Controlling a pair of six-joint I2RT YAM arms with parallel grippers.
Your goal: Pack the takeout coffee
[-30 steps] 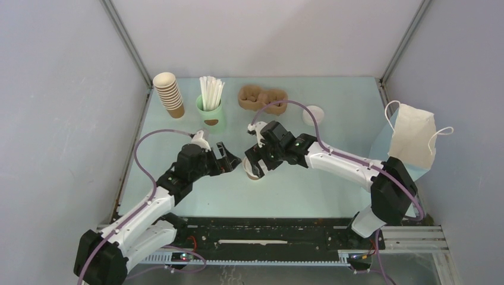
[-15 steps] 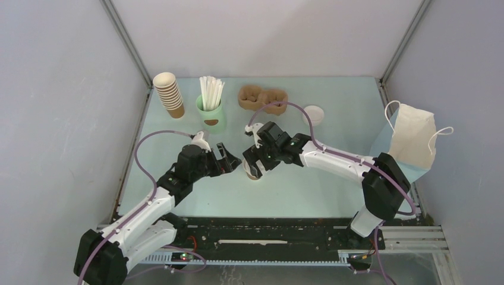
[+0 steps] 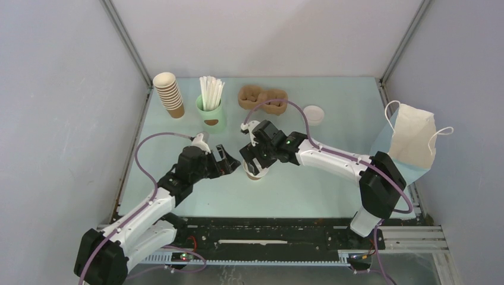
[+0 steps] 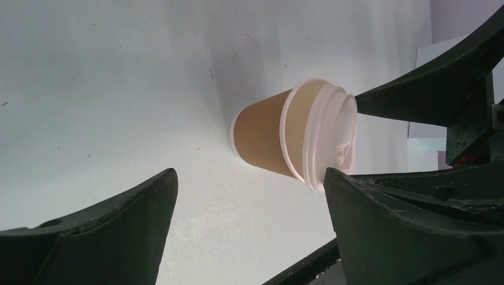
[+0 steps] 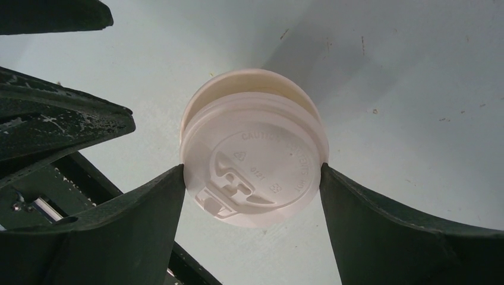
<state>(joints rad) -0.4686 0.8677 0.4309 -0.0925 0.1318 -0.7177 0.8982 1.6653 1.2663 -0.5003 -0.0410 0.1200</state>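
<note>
Right gripper (image 5: 251, 173) is set over the takeout coffee (image 4: 267, 138) from above. Its two fingers sit against opposite sides of the white lid rim and touch it on both sides in the right wrist view, so this reads as a pinch at the lid. The hold is at the widest, stiffest ring, probably so the paper wall is not crushed. The cup stands upright on the bench (image 3: 309, 184), directly below the right gripper.

Left gripper (image 4: 249, 176) is spread wide and holds nothing. The cup lies ahead of its fingertips, apart from them. Judged role: a guard against tipping, not a holder.

Pulp carrier (image 3: 262, 98) lies beyond the right gripper, toward the back wall; its slots appear empty.

Judgement: the step in hand is fitting the still tilted lid onto the cup. Risk: the lid may pop off if it is not fully seated.
</note>
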